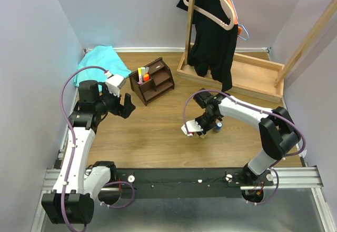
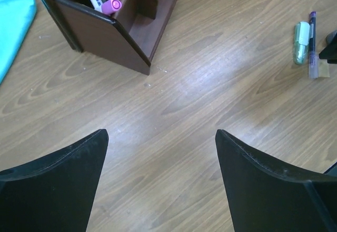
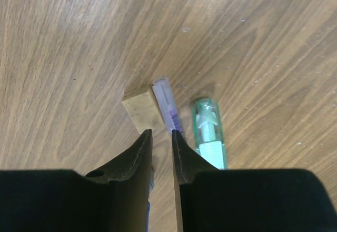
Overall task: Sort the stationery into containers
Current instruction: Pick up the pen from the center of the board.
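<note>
The brown desk organizer (image 1: 152, 82) stands on the wooden counter (image 1: 158, 142) toward the back left, just beside a teal cloth (image 1: 100, 63). Its rear slot holds a yellow marker (image 1: 140, 75) and an orange marker (image 1: 146, 77) standing upright, and the left wrist view shows a pink-capped marker (image 2: 111, 6) in that same slot. The left gripper (image 1: 126, 106) hangs over bare counter a little in front of the organizer, its two fingers (image 2: 63, 179) spread wide apart and holding nothing. The rest of the stationery lies near the middle of the counter, well apart from the organizer. A tan block (image 3: 142, 106), a thin pen (image 3: 167, 103) with a clear purple end and a pale green marker (image 3: 210, 132) lie side by side there. The block touches the pen, and the marker lies just beside the pen on its other side. The right gripper (image 3: 161, 133) is low over these three, its tips just short of the near ends of the block and the pen. Its fingers (image 3: 131, 158) are drawn almost together with only a thin slit between them, and I cannot tell whether anything is pinched there. From above, a small blue cylinder (image 1: 218, 126) shows just beside that gripper on its right. At the back right, a black garment (image 1: 213, 37) hangs on a wooden rack over a light wooden tray (image 1: 253, 79).
</note>
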Controlling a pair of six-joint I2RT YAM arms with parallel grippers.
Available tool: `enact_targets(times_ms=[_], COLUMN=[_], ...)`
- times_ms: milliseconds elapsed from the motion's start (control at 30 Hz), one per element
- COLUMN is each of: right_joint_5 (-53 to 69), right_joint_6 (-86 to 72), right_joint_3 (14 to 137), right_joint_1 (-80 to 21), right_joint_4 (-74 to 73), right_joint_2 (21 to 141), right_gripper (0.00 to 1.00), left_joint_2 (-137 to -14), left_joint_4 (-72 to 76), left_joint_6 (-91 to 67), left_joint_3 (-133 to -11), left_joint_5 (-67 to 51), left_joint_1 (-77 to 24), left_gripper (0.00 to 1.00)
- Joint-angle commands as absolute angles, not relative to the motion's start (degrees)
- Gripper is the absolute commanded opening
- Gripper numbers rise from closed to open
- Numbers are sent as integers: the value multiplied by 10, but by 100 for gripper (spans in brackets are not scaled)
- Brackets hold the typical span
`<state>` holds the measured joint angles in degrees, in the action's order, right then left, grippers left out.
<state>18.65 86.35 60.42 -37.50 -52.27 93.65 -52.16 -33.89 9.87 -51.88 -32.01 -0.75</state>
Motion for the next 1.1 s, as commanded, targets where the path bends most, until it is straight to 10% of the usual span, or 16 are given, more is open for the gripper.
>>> enact_targets(times_ms=[0,1067], right_joint_5=[165,189], right_joint_6=[886,868], right_joint_3=[581,636], right_joint_1=[-374,-374], right_joint_4=[-528,-502], right_joint_2=[940,945], right_gripper=[29,28], left_joint_2=[-511,-509], left_joint_4=[-345,-347], left_joint_6=[84,76], left_joint_3=[-511,-497], left_joint_5=[-335,-355], left_joint_1=[11,26], left_gripper=[92,92])
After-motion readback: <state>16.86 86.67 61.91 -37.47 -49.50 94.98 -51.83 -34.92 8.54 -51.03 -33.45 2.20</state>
